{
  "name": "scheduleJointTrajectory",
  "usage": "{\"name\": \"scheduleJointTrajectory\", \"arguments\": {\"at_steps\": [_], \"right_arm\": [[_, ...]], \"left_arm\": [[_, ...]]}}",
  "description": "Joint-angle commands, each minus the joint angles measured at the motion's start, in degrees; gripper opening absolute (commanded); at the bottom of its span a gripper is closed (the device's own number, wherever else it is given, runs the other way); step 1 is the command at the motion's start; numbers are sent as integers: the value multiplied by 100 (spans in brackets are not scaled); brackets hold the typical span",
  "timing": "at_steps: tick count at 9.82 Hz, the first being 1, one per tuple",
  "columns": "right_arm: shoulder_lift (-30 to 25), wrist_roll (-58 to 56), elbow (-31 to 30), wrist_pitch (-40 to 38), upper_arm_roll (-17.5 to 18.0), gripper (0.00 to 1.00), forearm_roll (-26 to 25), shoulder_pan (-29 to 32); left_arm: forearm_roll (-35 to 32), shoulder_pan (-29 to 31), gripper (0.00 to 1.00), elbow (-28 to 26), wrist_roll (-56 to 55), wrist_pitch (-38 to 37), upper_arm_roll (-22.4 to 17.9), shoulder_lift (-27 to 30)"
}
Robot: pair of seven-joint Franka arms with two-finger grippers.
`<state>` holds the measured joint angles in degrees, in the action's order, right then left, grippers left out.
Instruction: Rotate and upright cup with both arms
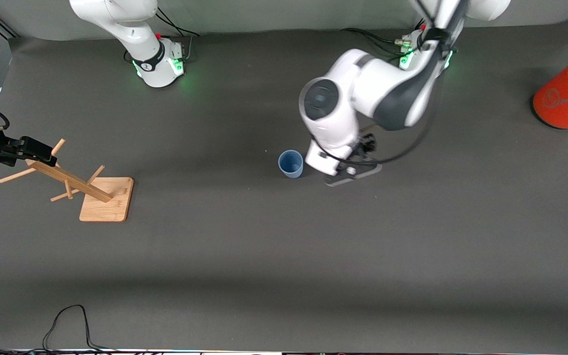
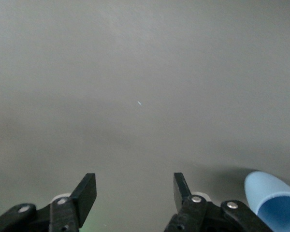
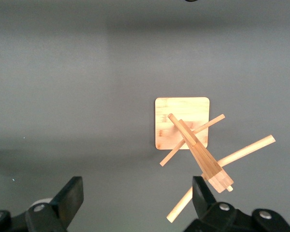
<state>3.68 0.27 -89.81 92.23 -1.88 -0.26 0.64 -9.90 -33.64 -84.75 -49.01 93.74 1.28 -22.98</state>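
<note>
The small pale-blue cup (image 1: 291, 163) stands on the dark table mat with its mouth up, near the middle of the table. My left gripper (image 1: 348, 170) is high over the mat right beside the cup, toward the left arm's end, open and empty. In the left wrist view the cup (image 2: 273, 200) shows just outside one finger (image 2: 182, 186), not between the fingers. My right gripper (image 1: 37, 152) is up over the top of the wooden peg rack, open and empty.
A wooden peg rack (image 1: 69, 180) on a square base (image 1: 107, 199) stands toward the right arm's end; it also shows in the right wrist view (image 3: 193, 145). A large orange can with a grey lid (image 1: 567, 93) stands at the left arm's end. Cables (image 1: 67, 325) lie along the near edge.
</note>
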Motion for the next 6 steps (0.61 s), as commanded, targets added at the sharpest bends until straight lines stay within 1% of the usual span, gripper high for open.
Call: {"name": "scheduleJointTrajectory", "arguments": {"at_steps": [1,2,3,4,5,6], "right_arm": [[-61,61,7,-12,13,100,61,24],[-61,60,7,-21,13,100,61,24],[-61,52,7,-21,13,100,61,24],[-61,52,7,-21,21,100,61,24],[-61,52,7,-21,13,100,61,24],[-61,52,7,-21,21,100,61,24]], "left_arm": [[85,828,76,-261,1281,-215,47,608],[241,1381,78,-279,2045,-286,56,837],[548,1926,83,-297,2958,-504,39,1066],[638,2444,93,-314,3741,-654,39,1294],[639,2702,100,-375,4062,-760,39,1523],[630,2861,100,-663,4222,-700,30,1899]]}}
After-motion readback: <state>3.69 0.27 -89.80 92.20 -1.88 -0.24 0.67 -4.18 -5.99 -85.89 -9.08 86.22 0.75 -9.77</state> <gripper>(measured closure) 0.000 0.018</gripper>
